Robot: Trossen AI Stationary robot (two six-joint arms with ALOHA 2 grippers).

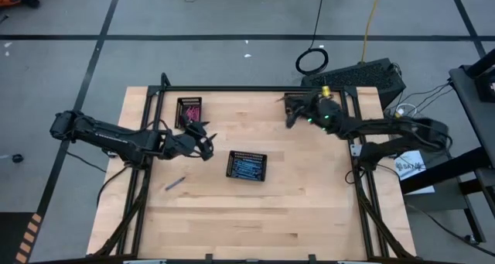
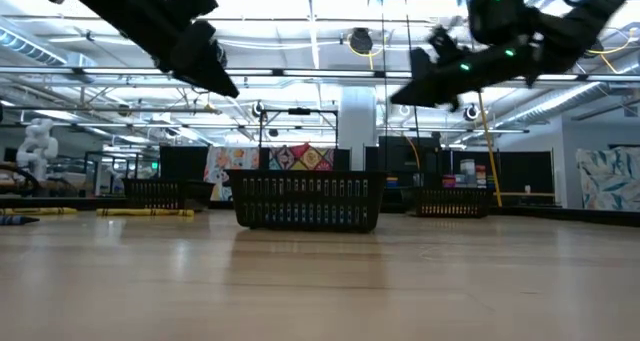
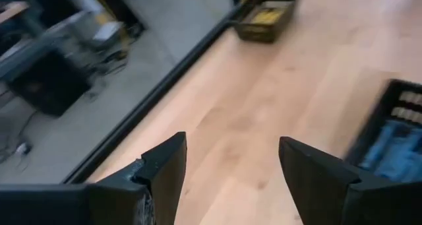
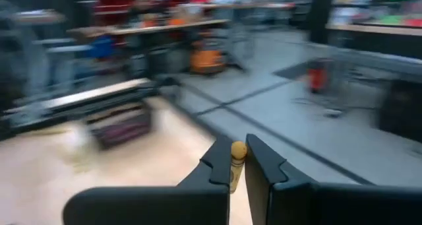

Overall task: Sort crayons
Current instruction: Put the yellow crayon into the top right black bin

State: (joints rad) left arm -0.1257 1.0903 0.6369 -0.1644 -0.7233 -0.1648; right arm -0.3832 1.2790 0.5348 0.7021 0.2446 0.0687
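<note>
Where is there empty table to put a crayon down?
The big bare stretch is the near table, below the blue-crayon tray and the loose crayon. Bare wood also lies between that tray and the right end effector. It's crowded near the pink-crayon tray by the left end effector.

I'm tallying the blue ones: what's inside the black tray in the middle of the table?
The middle tray holds blue crayons lying in a pile. Its mesh walls and the pile itself hide any lower ones, so an exact count is not possible.
</note>
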